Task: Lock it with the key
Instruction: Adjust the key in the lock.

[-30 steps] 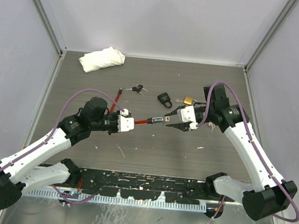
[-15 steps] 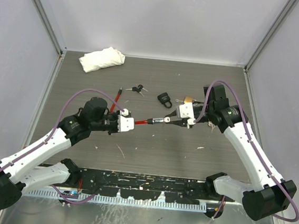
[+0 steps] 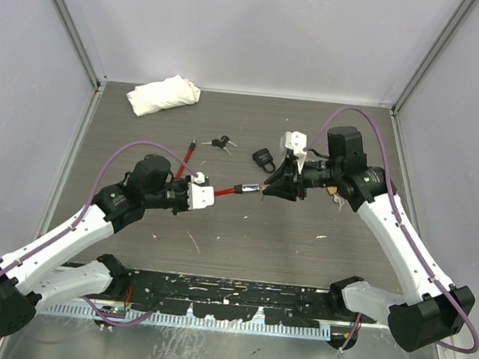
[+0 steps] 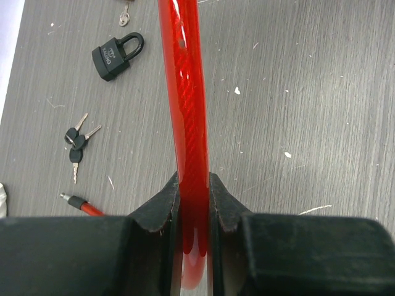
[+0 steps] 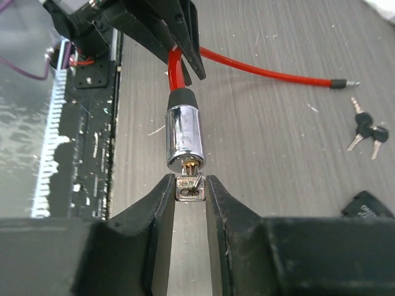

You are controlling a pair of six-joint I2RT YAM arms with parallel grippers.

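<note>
Nearest the bases, the left tool (image 4: pixel 193 185) is closed tight on the red cable (image 4: pixel 188 92), with both pads pressed against its sides. It holds the cable's end raised off the tabletop (image 3: pixel 242 239).

From that grip the cable runs rightward into the chrome lock cylinder (image 5: pixel 184 137), which hangs in the air between the two arms. The cylinder's long axis lies roughly along the line from one tool to the other. The key (image 5: pixel 189 187) sits in the cylinder's end face, in line with that axis. The right tool (image 3: pixel 270 188) is narrowed onto the key's head and pinches it between its fingers.

As the right arm has the key, the turn looks likely to be a wrist roll about the cylinder's axis while the left arm braces the cable.

Farther back lie a black padlock (image 3: pixel 264 158), a bunch of keys (image 3: pixel 219 142) and a white cloth (image 3: pixel 164 94).
</note>
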